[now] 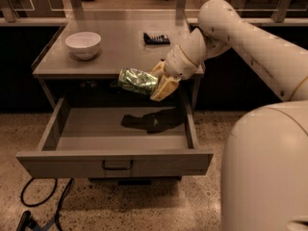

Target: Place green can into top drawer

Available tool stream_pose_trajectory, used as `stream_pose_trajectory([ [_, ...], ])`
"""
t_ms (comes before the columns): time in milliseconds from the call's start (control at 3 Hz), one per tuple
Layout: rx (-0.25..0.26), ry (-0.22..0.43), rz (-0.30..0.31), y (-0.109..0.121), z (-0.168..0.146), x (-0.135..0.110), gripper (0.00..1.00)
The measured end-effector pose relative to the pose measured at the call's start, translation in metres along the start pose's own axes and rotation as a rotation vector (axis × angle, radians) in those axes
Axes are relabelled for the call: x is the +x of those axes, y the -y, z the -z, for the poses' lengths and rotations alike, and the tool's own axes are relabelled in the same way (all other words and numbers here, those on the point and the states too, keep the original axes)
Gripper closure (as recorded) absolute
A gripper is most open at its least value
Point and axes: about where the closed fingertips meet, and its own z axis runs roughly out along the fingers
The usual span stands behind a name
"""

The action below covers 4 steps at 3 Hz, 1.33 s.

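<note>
Green can (137, 80) held in mid-air, lying on its side, clamped between the two pale fingers of the gripper (157, 83). The gripper grasps one end of the can. The rest of the can sticks out from the fingers toward the picture's left, its long axis near level and dipping slightly at the gripper end. The arm reaches in from the picture's upper right.

Can and gripper hang just in front of the table (120, 49) edge and above the drawer (159, 161), which is pulled open below them — a wide, shallow grey tray with nothing visible inside but a dark shadow (153, 120) on its floor. The can is over the rear half of the drawer, roughly mid-width, clear of both side walls and well above the floor.

On the table top, apart from the action, sit a white bowl (83, 44) and a flat dark packet (156, 38).

The way to the drawer looks to be straight down — the can lies along the drawer's width, so lowering it before release should set it flat. Let go from this height, it may bounce or roll.
</note>
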Motion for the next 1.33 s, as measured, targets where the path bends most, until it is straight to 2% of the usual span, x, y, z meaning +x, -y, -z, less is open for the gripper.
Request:
stream_pose_trajectory([
  [333,0.004,-0.077,-0.008,-0.010,-0.048,0.008,1.00],
  [667,-0.017,-0.084,-0.028,-0.021,-0.062,0.019,1.00],
  [1000,-0.056,-0.037,-0.009,-0.022,-0.070,0.024,1.00],
  [1333,-0.088,0.000,-0.010,-0.035,-0.091,0.050,1.00],
])
